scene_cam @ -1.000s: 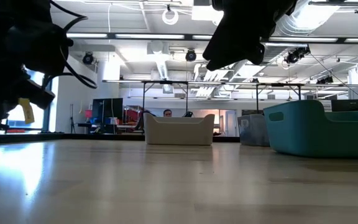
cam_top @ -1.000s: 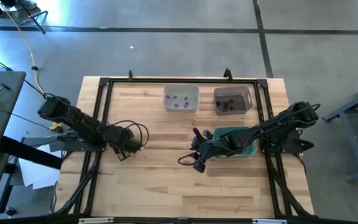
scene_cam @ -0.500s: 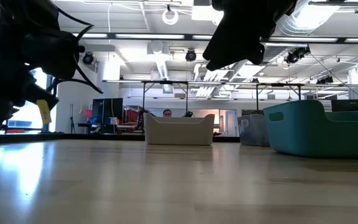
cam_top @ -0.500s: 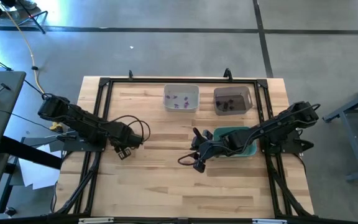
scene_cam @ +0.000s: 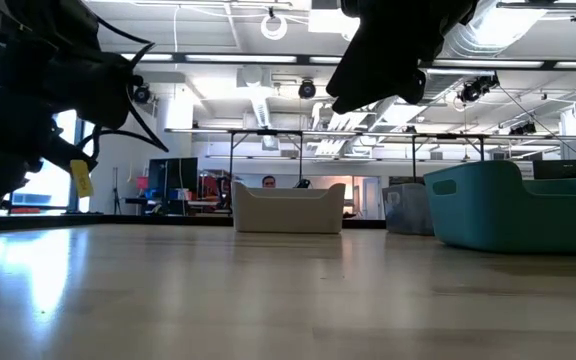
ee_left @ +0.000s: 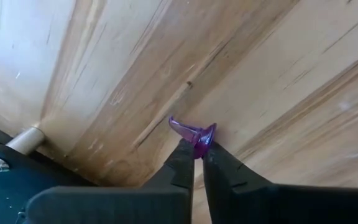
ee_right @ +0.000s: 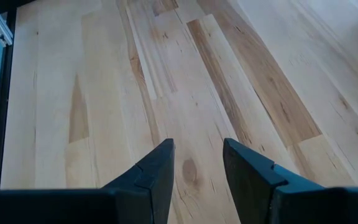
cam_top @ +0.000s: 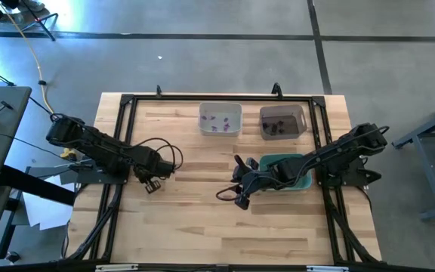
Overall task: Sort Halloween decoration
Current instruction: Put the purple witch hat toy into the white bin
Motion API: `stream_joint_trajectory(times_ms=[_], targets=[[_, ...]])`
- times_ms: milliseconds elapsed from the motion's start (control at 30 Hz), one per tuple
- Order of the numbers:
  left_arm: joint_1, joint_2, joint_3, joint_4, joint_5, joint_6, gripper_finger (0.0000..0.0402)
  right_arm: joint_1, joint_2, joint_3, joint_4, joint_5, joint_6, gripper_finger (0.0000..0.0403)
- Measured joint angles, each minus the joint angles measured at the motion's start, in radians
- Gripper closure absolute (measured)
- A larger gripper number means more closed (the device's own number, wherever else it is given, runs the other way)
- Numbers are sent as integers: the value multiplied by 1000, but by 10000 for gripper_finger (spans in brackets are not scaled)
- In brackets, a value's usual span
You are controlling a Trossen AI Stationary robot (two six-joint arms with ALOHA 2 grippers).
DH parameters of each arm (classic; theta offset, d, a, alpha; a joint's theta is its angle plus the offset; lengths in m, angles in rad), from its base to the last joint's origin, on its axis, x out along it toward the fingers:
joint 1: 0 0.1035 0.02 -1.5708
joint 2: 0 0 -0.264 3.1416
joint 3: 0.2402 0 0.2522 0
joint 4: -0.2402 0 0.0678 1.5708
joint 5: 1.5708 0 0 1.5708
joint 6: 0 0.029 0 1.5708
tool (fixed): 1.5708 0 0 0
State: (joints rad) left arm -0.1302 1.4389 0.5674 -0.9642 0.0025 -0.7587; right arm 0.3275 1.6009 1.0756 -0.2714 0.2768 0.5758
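Observation:
My left gripper (ee_left: 197, 151) (cam_top: 153, 182) is over the table's left part, shut on a tiny purple trinket (ee_left: 194, 133), one piece of the Halloween decoration. More purple pieces (cam_top: 217, 124) lie in the white bin (cam_top: 220, 110). Dark ones (cam_top: 278, 128) lie in the grey bin (cam_top: 282, 112). My right gripper (ee_right: 197, 152) (cam_top: 238, 189) hangs open above bare wood near the table's middle, next to the teal bin (cam_top: 296, 162), with nothing between its fingers. My left gripper pinches the purple trinket's lower end (ee_left: 199, 145) between its two fingertips. The trinket's forked upper part (ee_left: 188, 128) sticks out beyond the fingertips, close over the wood. I cannot tell whether it touches the table.
The white and grey bins stand side by side at the table's far edge, and the teal bin is at the right under my right arm. A black frame (cam_top: 119, 143) runs along the table's sides. Bare wood (cam_top: 202, 219) fills the middle and the near half.
My left gripper has moved a little toward the table's right edge. My right arm has kept still.

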Motion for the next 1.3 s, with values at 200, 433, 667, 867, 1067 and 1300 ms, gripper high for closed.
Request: stream_joint_trajectory(times_ms=[200, 433, 667, 867, 1067, 1300], targets=[[0, 0, 0, 0, 1, -8, 399, 0, 0, 0, 0, 0, 0, 270], [0, -4, 0, -5, 12, -46, 401, 0, 0, 0, 0, 0, 0, 270], [0, -65, 62, 26, -93, -77, 401, 0, 0, 0, -1, 0, 0, 270], [-13, -160, 132, 8, -187, -104, 401, 0, -30, 0, -38, -8, 0, 270], [-50, -249, 201, 86, -358, -113, 401, -27, -111, 0, -111, -6, -7, 270], [-69, -303, 252, 444, -498, 139, 401, -122, -221, 0, -150, 43, -95, 270]])
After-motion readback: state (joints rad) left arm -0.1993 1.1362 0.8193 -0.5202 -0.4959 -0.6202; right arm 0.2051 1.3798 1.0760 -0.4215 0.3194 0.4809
